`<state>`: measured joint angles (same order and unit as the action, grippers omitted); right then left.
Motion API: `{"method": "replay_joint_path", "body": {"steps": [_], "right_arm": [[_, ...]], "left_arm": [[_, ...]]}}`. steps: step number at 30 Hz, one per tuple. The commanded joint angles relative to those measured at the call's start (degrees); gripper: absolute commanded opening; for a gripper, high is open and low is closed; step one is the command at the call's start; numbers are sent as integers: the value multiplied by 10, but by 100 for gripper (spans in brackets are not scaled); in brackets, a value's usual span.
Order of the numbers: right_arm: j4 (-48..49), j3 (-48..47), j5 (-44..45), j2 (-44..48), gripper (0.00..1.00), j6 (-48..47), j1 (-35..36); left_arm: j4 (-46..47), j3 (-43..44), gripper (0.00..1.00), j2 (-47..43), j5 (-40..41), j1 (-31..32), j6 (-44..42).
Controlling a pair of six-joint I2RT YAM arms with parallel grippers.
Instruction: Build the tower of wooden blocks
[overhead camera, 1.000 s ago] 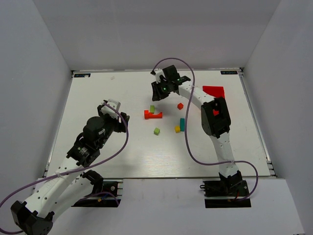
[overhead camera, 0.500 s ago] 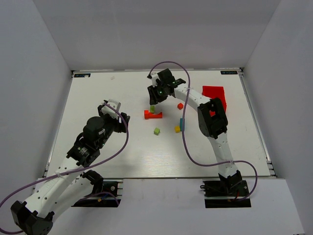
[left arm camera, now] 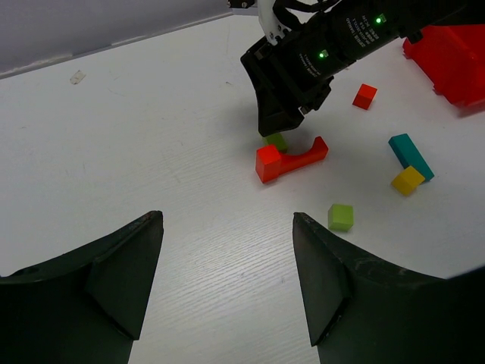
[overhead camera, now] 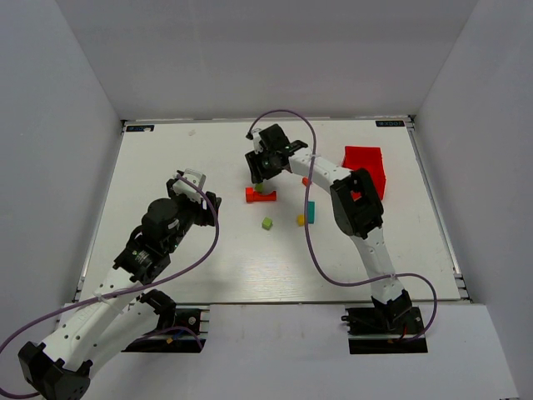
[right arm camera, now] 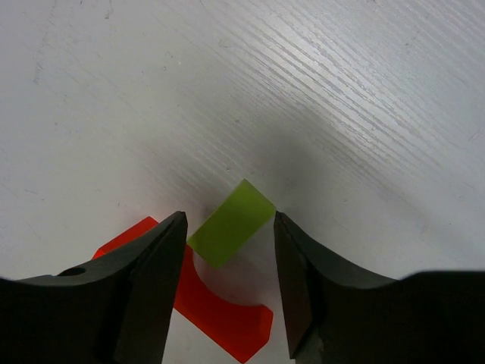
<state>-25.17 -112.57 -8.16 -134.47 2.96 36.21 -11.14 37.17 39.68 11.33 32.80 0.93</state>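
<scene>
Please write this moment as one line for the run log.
right fingers: open, on both sides of green cube beside red arch | left fingers: open, empty | stacked: nothing yet

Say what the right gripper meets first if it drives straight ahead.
The right gripper would probably meet the green cube first, between its open jaws beside the red arch; depth is unclear.

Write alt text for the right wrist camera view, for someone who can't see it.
The right gripper has its two dark fingers on either side of a lime-green block lying on the white table. Whether they touch it cannot be judged. Nearer the camera lies a red arch piece, its curved hollow toward the block.
</scene>
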Motion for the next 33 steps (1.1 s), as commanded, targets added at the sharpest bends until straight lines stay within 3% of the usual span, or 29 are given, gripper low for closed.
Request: {"method": "replay_joint_path", "body": {"steps": [1,3,11,33], "right_arm": [[19,-4,34,-10,57,27,6],[14,-6,56,-12,61,34,9],[24,5,78,-9,61,63,13],[32,46,111,18,56,80,34]], "left_arm": [[-1,-1,79,-7,-7,-2,2],[-1,-1,79,-7,-7,-2,2],[-1,-1,79,-7,-7,-2,2],[4,-1,79,-7,-7,-2,2]]}}
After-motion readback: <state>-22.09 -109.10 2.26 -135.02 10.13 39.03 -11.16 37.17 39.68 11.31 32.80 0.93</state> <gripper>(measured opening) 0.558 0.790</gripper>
